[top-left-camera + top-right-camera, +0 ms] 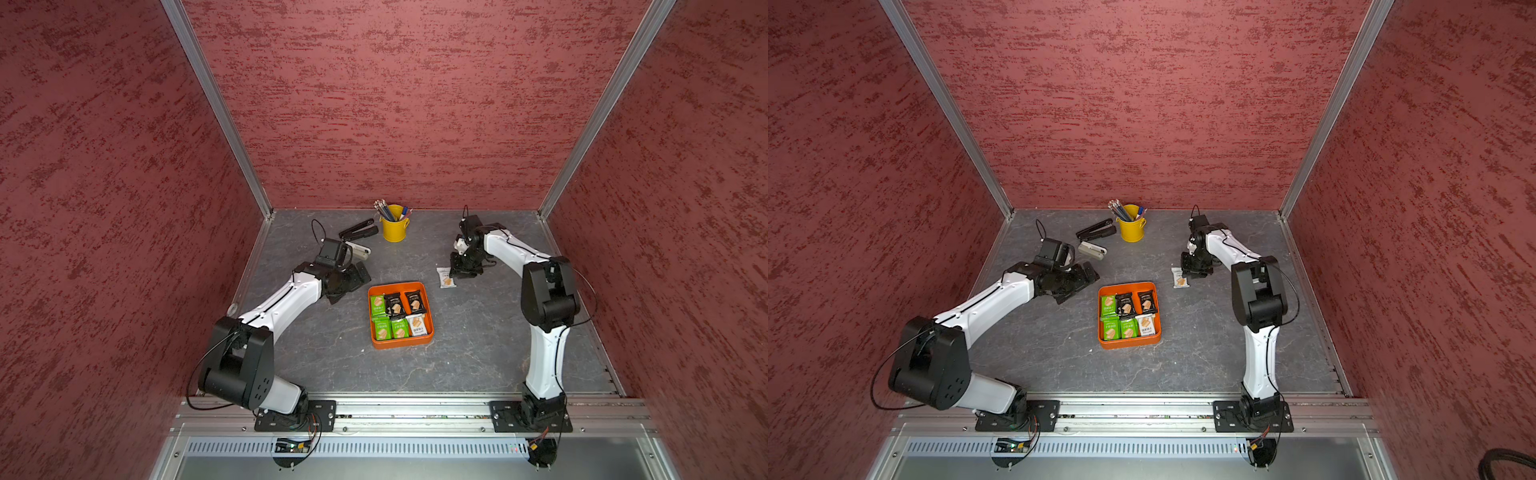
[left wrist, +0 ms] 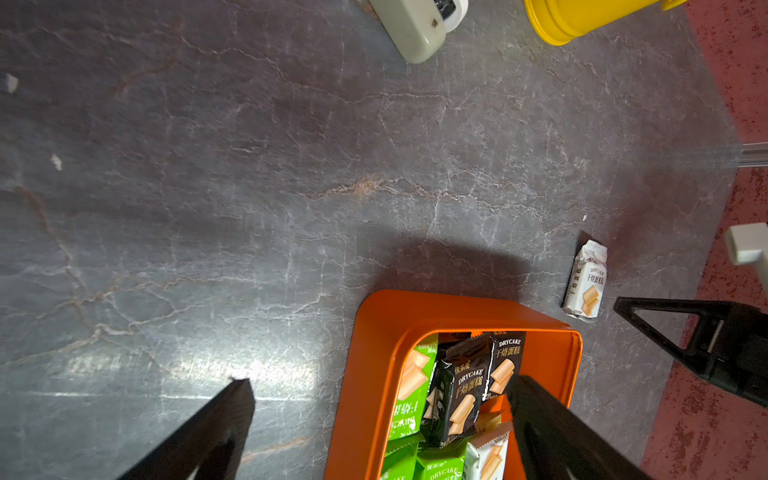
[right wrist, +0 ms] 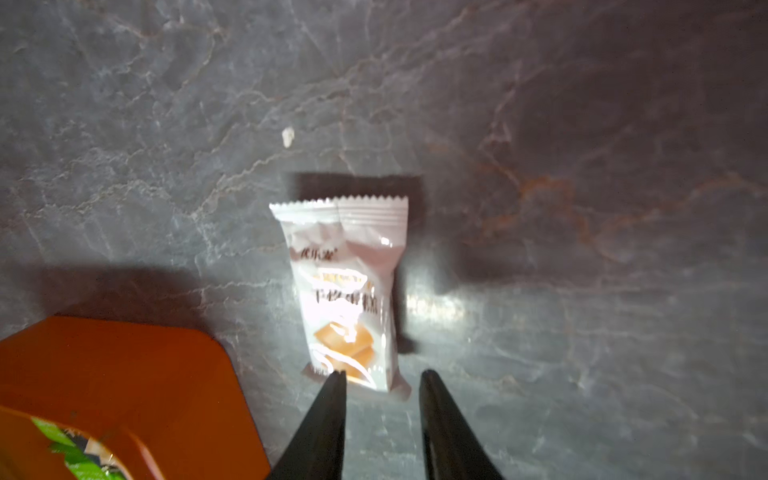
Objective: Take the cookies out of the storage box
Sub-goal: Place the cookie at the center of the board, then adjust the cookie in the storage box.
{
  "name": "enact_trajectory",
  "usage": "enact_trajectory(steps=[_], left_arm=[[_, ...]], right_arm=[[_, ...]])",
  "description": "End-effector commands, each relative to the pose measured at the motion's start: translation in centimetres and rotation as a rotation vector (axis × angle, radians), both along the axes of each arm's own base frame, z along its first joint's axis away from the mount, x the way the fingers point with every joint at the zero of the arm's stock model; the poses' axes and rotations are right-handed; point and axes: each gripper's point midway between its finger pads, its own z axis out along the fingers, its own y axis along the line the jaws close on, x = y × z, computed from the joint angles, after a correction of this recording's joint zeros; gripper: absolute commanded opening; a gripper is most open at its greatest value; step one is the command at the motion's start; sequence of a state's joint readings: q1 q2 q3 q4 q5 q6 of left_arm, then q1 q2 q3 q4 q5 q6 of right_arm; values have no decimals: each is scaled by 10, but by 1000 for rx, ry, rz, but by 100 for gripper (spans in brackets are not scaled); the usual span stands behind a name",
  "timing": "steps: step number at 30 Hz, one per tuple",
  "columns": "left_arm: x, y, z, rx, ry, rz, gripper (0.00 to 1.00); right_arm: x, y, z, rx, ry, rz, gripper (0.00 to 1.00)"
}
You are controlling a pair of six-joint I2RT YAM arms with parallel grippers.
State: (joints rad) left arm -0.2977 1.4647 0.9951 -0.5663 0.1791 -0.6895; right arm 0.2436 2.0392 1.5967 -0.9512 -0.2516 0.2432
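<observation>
Control: Progress on the cookies?

Operator: One out, by my count. A white packet [image 1: 446, 277] lies flat on the counter [image 1: 332, 361] at about one o'clock from the storage box [image 1: 400, 344], just clear of its rim.

Control: Your right hand?

Operator: My right hand [image 3: 382, 374] sits low at that packet's near end. From the wrist camera its fingers stand a narrow gap apart, one tip overlapping the wrapper's edge and the other just off its corner. I read that as not pinching: the packet looks to be resting on the counter on its own.

Control: And the left?

Operator: My left hand [image 2: 382, 379] is spread wide and empty, at about ten o'clock from the box. Both fingers are over bare counter.

Control: What's left to do?

Operator: Most of it. The cookies [image 1: 399, 313] in the box show six on top in both top views: three green, two black, one white. The green ones overlap, so there may be more underneath, but I can't tell. Every one has to come out, so I'd call us early in the job. The pencil cup [image 1: 394, 230] at twelve o'clock and the black stapler [image 1: 358, 230] at eleven are well apart from the box and out of my way.
</observation>
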Motion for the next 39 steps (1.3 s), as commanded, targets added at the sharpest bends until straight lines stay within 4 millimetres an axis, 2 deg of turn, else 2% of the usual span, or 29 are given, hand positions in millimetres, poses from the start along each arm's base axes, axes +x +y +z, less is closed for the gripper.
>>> enact_trajectory(steps=[1, 8, 14, 19, 24, 29, 34, 39], left_arm=[[-6, -3, 9, 5, -26, -54, 100], [-19, -4, 2, 0, -12, -99, 100], [-30, -2, -4, 2, -1, -125, 100], [-39, 3, -8, 9, 5, -135, 100], [-46, 12, -10, 3, 4, -122, 100], [-51, 22, -10, -7, 1, -100, 100], [-54, 30, -12, -13, 1, -73, 100], [-55, 36, -11, -12, -9, -55, 100]], right_arm=[[-9, 5, 26, 10, -59, -33, 39], [-45, 33, 44, 22, -92, -14, 44], [-72, 71, 61, 29, -137, 24, 51], [-88, 107, 69, 44, -160, 84, 52], [-101, 136, 61, -5, -159, 152, 51], [-105, 156, 49, -32, -146, 170, 47], [-101, 155, 29, -131, -118, 149, 43], [-93, 148, 15, -226, -121, 147, 43]])
